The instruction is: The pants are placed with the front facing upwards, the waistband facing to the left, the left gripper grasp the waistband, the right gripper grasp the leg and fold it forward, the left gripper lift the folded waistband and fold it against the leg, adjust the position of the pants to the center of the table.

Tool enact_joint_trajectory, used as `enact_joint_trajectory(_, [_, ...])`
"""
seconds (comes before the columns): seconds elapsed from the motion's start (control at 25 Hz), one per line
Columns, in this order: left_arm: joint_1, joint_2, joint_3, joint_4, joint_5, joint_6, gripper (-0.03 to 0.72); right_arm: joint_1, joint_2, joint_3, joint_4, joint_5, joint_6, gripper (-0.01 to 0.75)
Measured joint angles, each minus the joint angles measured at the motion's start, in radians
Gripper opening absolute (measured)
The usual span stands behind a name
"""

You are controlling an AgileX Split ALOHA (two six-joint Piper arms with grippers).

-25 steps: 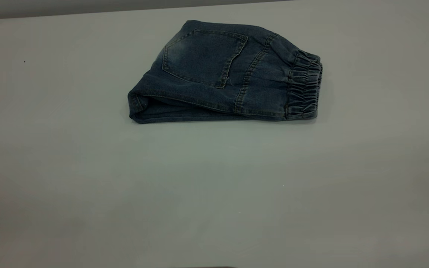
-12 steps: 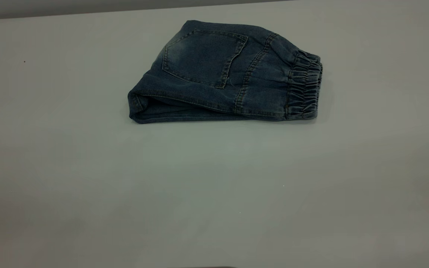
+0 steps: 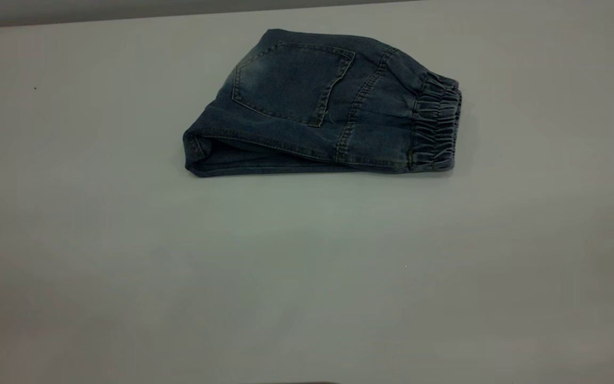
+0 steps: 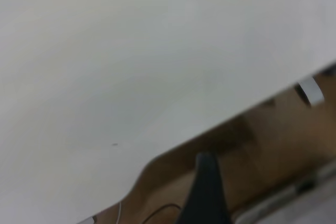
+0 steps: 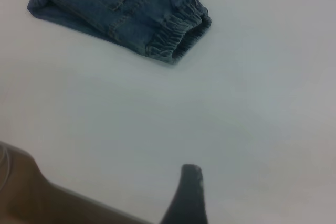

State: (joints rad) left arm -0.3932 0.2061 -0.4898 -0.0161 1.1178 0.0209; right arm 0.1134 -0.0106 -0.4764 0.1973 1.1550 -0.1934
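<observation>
The pants (image 3: 317,104) lie folded up small on the table (image 3: 126,277), toward the far side and a bit right of the middle. The back pocket (image 3: 291,82) faces up. The waistband (image 3: 437,128) sits at the right end, puckered, and the fold is at the left end.

Both arms are pulled back near the table's edge, well apart from the pants. The left gripper (image 4: 207,192) shows just one dark finger tip by the edge, so I can't tell if its fingers are apart or together. Same w/ the right gripper (image 5: 186,195): one finger tip only, can't tell. Neither one holds any cloth.

What could go wrong: I think the folding is done and only the move to the middle may be left. If a gripper grabs just the top layer, the fold could flop open. If it drags the pile by the waistband, the bottom layers may stay behind and the pile goes crooked. A push from the side could bunch the cloth up too.

Vs. a sec ago: nothing looks different. The pants are in the same spot, same shape, and no arm has come into the outside view.
</observation>
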Motion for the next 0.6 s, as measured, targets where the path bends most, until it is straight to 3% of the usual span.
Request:
enact_joint_trajectory(0.16, [0.2,-0.078,0.0,0.0,0.001,0.0,0.554,-0.02,0.0,0.0,0.003,0.0,0.0,0.58])
enact_joint_trajectory(0.32, [0.342,-0.168,0.0,0.0,0.002,0.0,0.554,-0.085,0.0,0.0,0.004,-0.001,0.0,0.58])
enact_joint_trajectory(0.44, [0.403,-0.219,0.0,0.0,0.005,0.0,0.554,-0.125,0.0,0.0,0.005,-0.001,0.0,0.58])
enact_joint_trajectory(0.6, [0.425,-0.224,0.0,0.0,0.009,0.0,0.554,-0.162,0.0,0.0,0.005,-0.001,0.0,0.58])
